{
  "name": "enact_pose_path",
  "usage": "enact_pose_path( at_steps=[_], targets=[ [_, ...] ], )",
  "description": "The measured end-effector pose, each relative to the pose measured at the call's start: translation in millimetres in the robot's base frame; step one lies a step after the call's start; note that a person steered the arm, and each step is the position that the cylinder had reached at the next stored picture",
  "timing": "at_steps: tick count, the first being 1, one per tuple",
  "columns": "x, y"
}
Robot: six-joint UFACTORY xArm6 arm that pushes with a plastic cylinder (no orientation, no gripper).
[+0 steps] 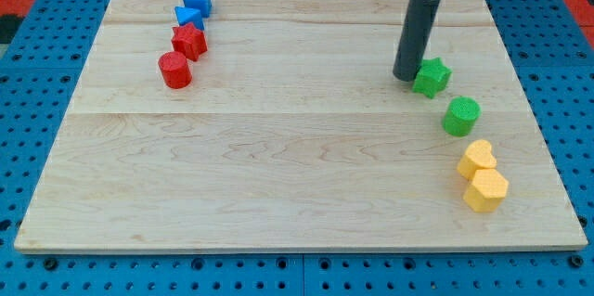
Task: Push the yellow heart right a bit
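Note:
The yellow heart (477,158) lies near the board's right edge, low in the view. A yellow hexagon (486,190) touches it just below. My tip (406,77) rests on the board well above and left of the heart, touching the left side of a green star (432,78). A green cylinder (460,116) sits between the star and the heart.
At the view's top left stand a blue cube (197,0), a smaller blue block (188,18), a red star (189,41) and a red cylinder (174,70). The wooden board (278,148) lies on a blue pegboard; its right edge is close to the heart.

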State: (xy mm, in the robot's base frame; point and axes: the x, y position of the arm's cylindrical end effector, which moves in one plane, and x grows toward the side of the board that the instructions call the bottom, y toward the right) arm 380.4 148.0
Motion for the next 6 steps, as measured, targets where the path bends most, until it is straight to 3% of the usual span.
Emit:
enact_pose_path(
  at_steps=[2, 3, 4, 5, 6],
  targets=[
    [2, 17],
    [35, -32],
    [84, -43],
    [130, -40],
    [137, -2]
  ],
)
